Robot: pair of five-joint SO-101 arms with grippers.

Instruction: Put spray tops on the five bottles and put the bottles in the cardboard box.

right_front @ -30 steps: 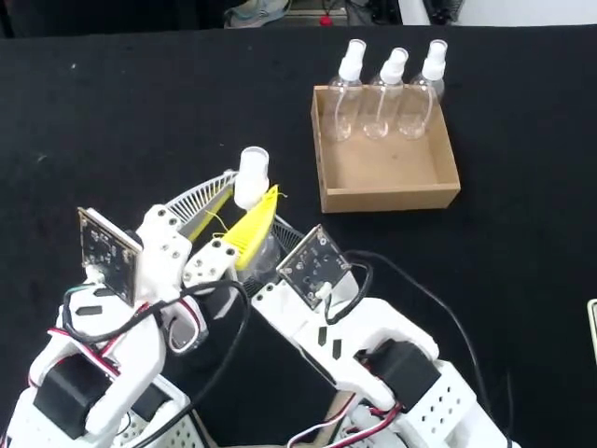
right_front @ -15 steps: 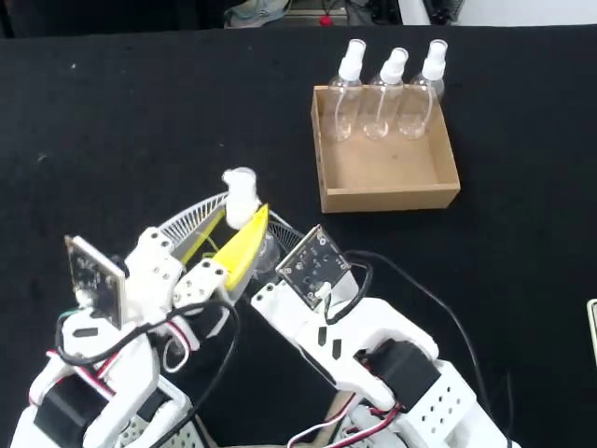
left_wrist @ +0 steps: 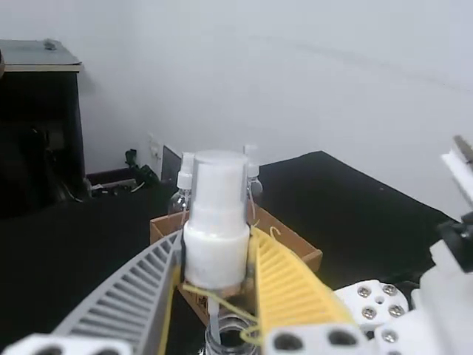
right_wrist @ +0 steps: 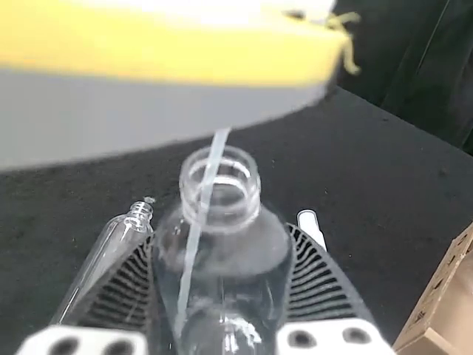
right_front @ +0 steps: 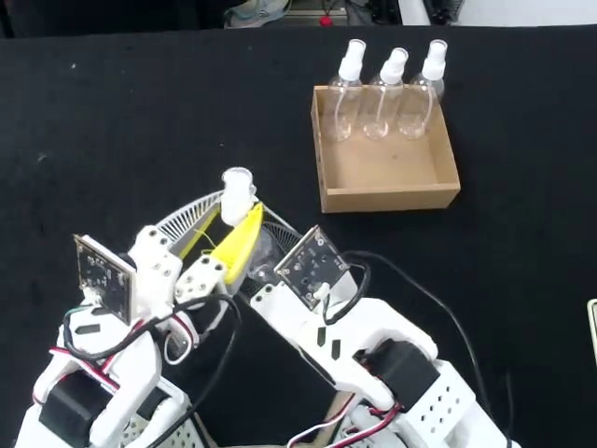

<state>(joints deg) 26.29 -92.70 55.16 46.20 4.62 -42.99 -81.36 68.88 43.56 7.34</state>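
Left gripper (right_front: pixel 239 205) is clamping a spray top (right_front: pixel 235 185) between its grey and yellow fingers, near the middle of the table (right_front: pixel 121 112). The top's tube (right_wrist: pixel 201 200) is hanging down into the mouth of the bottle (right_wrist: pixel 220 259) below. The cap is not yet touching the neck.

Right gripper (right_wrist: pixel 222 240) is gripping that bottle upright by its body. From above, the bottle is mostly hidden under the left gripper and the wrist cameras.

A spare bottle (right_wrist: pixel 111 248), uncapped, is lying on the table just beside the held one. A white piece (right_wrist: pixel 310 225) on its other side cannot be identified.

Toward the far right, the box (right_front: pixel 387 198) is holding three bottles (right_front: pixel 384 98) with tops on, standing along its far wall. Its near half is showing bare floor.

A pale thing (right_front: pixel 593 317) is being cut off at the right edge.
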